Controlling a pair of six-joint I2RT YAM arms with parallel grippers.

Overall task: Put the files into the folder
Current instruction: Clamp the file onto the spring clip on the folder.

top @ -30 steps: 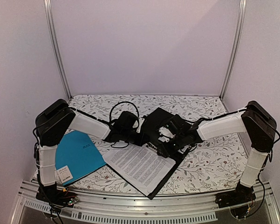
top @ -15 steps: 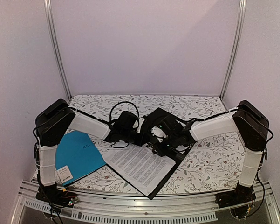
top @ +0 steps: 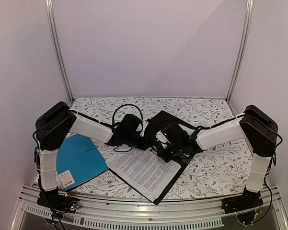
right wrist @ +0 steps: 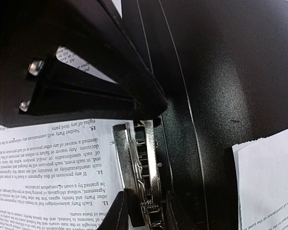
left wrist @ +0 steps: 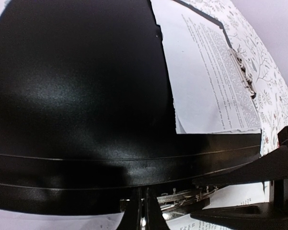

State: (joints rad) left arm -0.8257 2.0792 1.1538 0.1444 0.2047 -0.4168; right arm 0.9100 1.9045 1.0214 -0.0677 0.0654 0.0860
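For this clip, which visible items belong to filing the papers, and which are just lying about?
Part of the job: black folder, its silver clip, printed sheets.
Lying about: teal-blue folder, on the floral table cover.

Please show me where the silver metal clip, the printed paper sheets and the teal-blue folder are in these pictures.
silver metal clip (right wrist: 126, 158), right wrist view, on its textured bar.
printed paper sheets (top: 144, 170), top view, middle of the top page.
teal-blue folder (top: 84, 160), top view, middle of its cover.
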